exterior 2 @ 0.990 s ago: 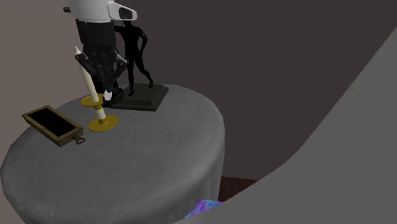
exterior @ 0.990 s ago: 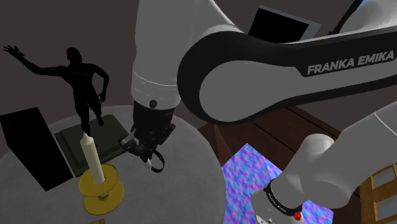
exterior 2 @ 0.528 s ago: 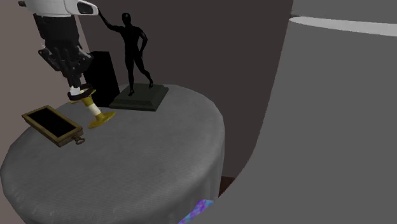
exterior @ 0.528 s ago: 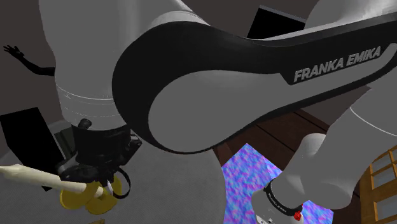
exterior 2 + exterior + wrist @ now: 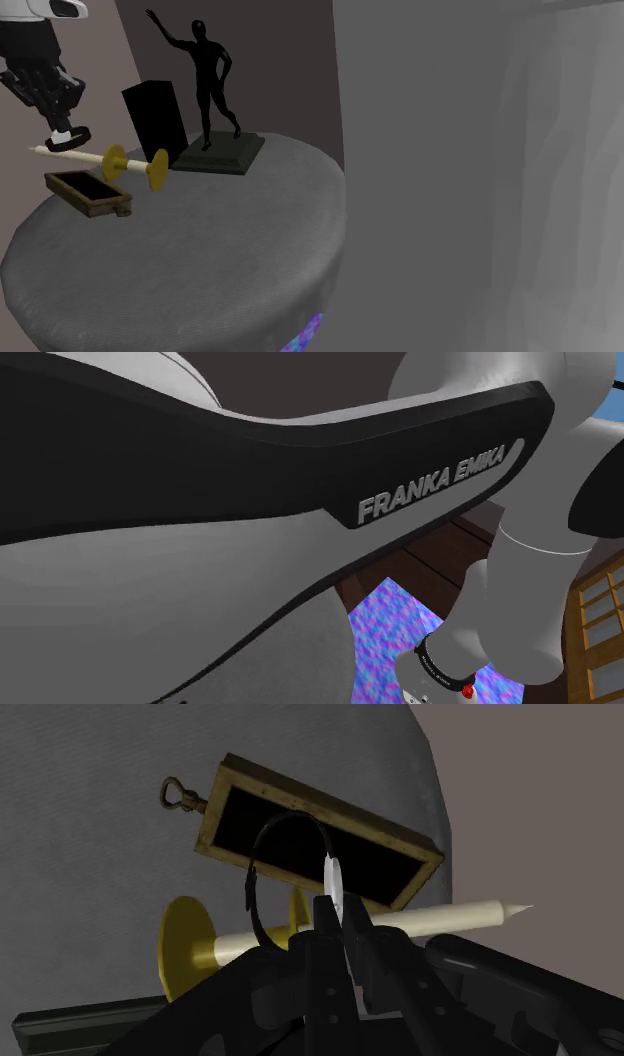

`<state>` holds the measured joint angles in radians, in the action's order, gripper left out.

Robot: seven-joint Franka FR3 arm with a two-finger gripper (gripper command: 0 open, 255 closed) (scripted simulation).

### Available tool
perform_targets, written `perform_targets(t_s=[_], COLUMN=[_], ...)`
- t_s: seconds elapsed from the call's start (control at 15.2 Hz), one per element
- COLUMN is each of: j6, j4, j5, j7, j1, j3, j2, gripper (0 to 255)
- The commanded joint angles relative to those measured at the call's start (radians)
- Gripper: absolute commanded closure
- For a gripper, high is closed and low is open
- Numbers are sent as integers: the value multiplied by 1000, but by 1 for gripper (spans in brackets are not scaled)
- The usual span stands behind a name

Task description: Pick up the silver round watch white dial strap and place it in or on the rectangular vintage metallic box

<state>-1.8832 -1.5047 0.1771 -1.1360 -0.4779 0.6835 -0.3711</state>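
We are looking at the white arm [image 5: 200,612] stretching across the shoulder view, its lettered black link close to the camera and blocking the bench from there. In the second exterior view the claw [image 5: 62,130] is hanging, slightly tilted, above the bench [image 5: 200,270] near that view's left edge, and another grey stretch of the arm is walling off the view's right half. The claw is pinching the watch [image 5: 332,876] by its pale dial, with the dark strap looping out to one side, clear of the surface. Seen along the fingers, the watch is lining up with the open box [image 5: 215,809], whose inside is showing black and which is carrying a ring clasp [image 5: 178,799] at one short end. A candle [image 5: 440,917] in a gold holder [image 5: 185,944] is lying on its side just beside the box, between it and a black block [image 5: 155,125]. A black statue [image 5: 205,85] is standing on its dark base [image 5: 225,155] farther back. A blue-violet rug [image 5: 400,637] is showing on the floor past the arm.
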Motion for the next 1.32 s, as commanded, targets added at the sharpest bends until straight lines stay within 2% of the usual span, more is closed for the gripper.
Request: perform_targets(t_s=[0.0,1.25], j6=[42,-184], j4=[111,-82], j5=[50,84], j7=[-45,-65], j1=[-65,-54], j3=[-7,-32], j2=[-80,-122], gripper=[255,255])
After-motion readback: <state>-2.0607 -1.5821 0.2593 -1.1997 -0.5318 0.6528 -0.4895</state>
